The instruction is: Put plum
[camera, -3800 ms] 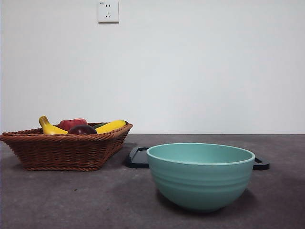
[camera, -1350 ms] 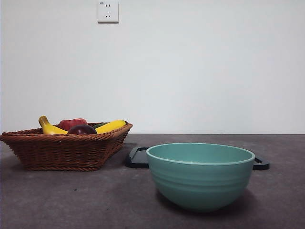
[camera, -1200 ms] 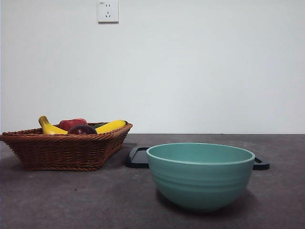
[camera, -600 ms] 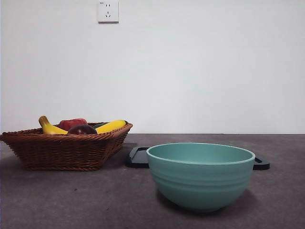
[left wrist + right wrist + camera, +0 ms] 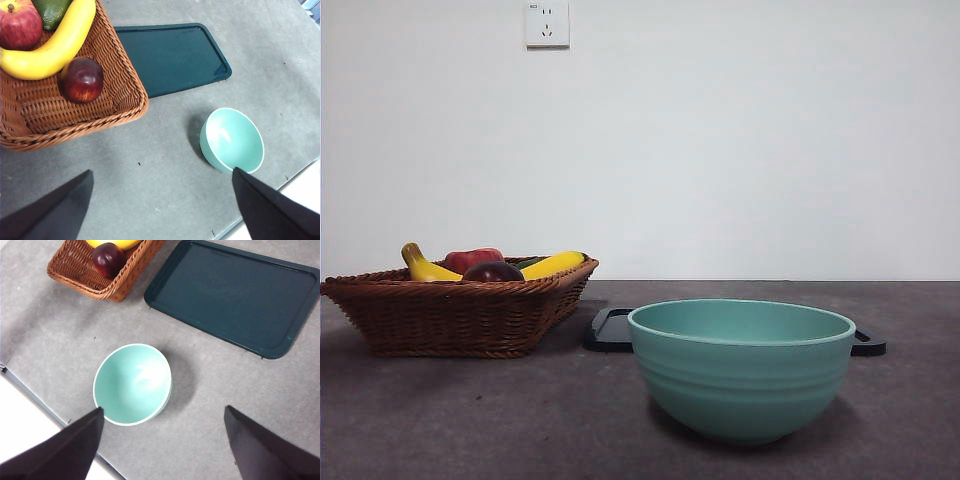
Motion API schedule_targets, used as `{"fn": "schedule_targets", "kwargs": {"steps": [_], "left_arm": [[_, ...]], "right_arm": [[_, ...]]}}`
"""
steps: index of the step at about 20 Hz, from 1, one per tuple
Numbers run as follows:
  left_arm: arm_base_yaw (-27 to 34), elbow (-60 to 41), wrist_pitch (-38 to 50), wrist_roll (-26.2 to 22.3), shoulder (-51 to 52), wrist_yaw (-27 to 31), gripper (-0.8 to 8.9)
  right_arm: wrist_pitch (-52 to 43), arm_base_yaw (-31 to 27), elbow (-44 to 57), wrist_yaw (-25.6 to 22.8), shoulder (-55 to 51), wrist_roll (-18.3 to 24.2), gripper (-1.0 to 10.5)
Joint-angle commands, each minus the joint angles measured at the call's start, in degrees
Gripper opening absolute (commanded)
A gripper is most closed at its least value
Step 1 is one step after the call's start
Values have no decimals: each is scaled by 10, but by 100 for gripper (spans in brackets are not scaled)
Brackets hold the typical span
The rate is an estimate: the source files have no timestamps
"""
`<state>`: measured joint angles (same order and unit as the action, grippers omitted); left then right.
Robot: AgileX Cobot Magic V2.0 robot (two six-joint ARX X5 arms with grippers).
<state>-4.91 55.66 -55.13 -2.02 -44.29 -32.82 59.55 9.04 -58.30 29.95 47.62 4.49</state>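
Of the robot's body, you can see only the jaws of its two pincers, and only in the wrist views. Your left pincer shows as two flat matte black wedges rising from the lower corners, each narrowing to a blunt point; the one on the right side of that picture is the broader. Your right pincer looks much the same: two plain black tapered blades with straight edges and a dull, unmarked surface. You'll find no screws, cables, labels or seams on any of the four jaws; they read as solid dark shapes. The front view gives you no part of either arm.
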Motion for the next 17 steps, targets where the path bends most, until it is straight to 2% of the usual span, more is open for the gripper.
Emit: {"fn": "schedule_targets", "kwargs": {"steps": [1,5,9,17], "left_arm": [[-1,13,5,-3,-3,-1,457],[-1,13,10,0,-7,4,456],[-17,38,11,2,-37,46,456],[-93,161,12,13,-187,139,435]], "right_arm": [[-4,2,-11,1,3,0,392],[-4,2,-11,1,3,0,392],[-4,2,-11,1,3,0,392],[-4,2,-11,1,3,-7,392]]}}
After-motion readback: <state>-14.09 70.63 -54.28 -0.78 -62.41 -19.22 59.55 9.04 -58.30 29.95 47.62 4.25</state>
